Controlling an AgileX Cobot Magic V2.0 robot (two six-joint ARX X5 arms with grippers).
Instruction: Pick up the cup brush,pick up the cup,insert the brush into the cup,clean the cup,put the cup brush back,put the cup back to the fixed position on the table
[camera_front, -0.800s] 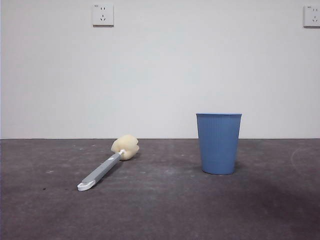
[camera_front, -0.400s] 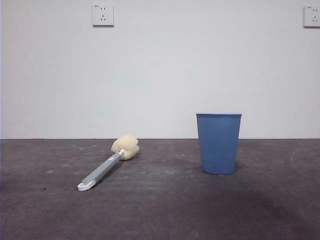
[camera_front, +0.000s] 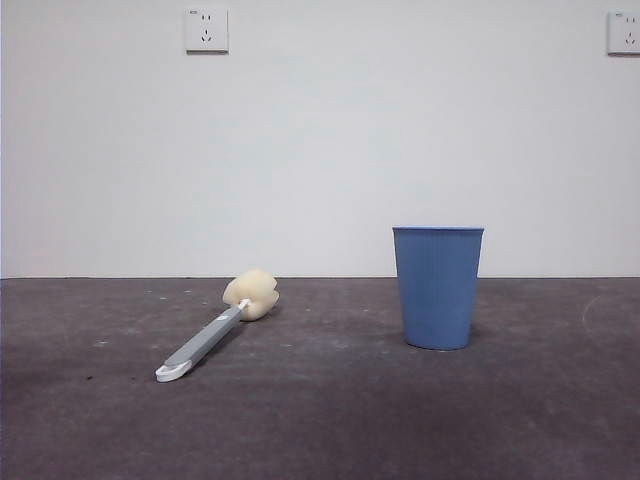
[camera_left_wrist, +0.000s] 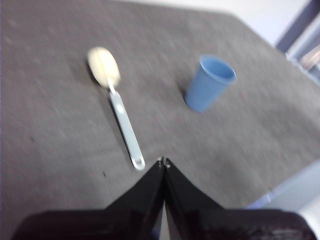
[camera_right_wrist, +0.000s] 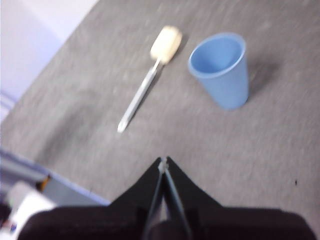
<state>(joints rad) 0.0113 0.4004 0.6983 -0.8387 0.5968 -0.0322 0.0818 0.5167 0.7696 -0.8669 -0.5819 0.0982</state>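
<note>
The cup brush (camera_front: 212, 334) lies flat on the table (camera_front: 320, 420) at the left, its cream sponge head toward the wall and its white looped tip toward the camera. The light blue cup (camera_front: 437, 287) stands upright to the right of it, empty. The left wrist view shows the cup brush (camera_left_wrist: 120, 110) and the cup (camera_left_wrist: 207, 82) from high above, with my left gripper (camera_left_wrist: 163, 162) shut and empty, well clear of both. My right gripper (camera_right_wrist: 163, 162) is also shut and empty, high above the cup brush (camera_right_wrist: 147, 82) and the cup (camera_right_wrist: 222, 67). Neither arm shows in the front view.
A plain white wall with two power sockets (camera_front: 206, 30) stands behind the table. The table's edge (camera_left_wrist: 285, 187) shows in the left wrist view, and another edge (camera_right_wrist: 55, 175) in the right wrist view.
</note>
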